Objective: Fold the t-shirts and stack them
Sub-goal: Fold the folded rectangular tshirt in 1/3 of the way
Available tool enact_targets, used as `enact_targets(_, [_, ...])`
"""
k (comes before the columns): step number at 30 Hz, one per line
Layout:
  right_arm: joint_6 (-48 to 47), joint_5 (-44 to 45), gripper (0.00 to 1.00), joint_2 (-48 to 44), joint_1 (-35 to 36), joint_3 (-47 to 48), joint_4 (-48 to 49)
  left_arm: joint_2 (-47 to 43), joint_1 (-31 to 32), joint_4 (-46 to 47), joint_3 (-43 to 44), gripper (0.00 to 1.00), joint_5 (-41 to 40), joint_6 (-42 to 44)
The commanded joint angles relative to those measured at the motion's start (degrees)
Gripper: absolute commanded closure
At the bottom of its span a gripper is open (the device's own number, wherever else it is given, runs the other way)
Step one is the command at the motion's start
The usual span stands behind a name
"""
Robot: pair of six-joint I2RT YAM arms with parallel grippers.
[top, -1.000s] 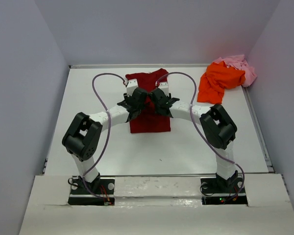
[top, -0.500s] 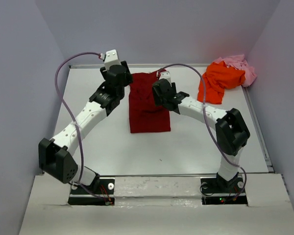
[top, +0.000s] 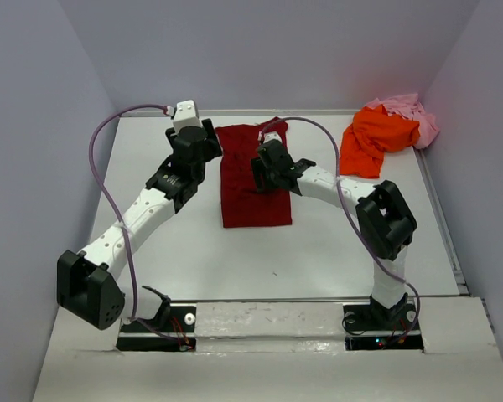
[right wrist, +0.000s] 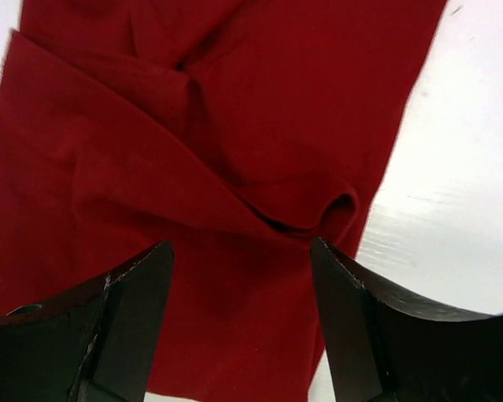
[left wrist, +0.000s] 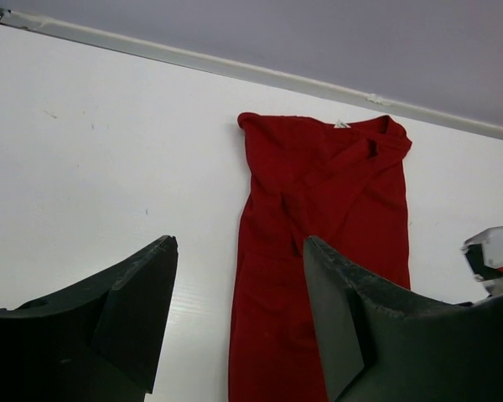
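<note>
Left gripper (left wrist: pixel 239 251): is standing open and empty over the white table (top: pixel 318 251), just beside the far left corner of the dark red t-shirt (top: pixel 253 180).
Dark red t-shirt: is lying between the grippers, folded into a long strip.
Collar tag (left wrist: pixel 339 124): white, too small to read.
Right gripper (right wrist: pixel 241 251): is hovering with jaws apart, holding nothing, over the shirt's wrinkled right side.
Orange t-shirt (top: pixel 373 138): is lying crumpled at the far right, well apart from both grippers.
Pale pink t-shirt (top: pixel 411 111): is lying bunched behind it, touching.
</note>
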State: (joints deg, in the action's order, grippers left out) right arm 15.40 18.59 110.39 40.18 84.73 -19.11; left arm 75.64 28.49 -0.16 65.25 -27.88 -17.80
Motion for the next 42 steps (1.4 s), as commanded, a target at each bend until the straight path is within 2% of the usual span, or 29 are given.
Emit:
enact_targets(1, [2.53,-4.09,0.28,2.11,0.07,4.03,-0.22,-2.60,-0.27,3.33,-0.13,0.29,-1.21,1.54])
enact_targets(9, [4.29,-5.67,0.29,3.60,0.07,3.78,-0.14,-2.78,-1.51,3.15,0.05,0.29,-0.42,1.45])
enact_targets(15, [3.32,-3.21,0.29,7.12,0.07,5.00,0.04,-2.42,-1.77,2.89,0.31,0.29,0.89,1.10])
enact_targets(27, [-0.89,3.73,0.28,17.48,-1.68,15.28,-0.92,-2.78,-1.68,2.98,0.31,0.29,1.68,1.19])
enact_targets(42, [-3.27,6.72,0.28,20.83,-5.46,25.75,-2.59,-2.77,-1.77,2.80,0.49,0.29,1.95,1.45])
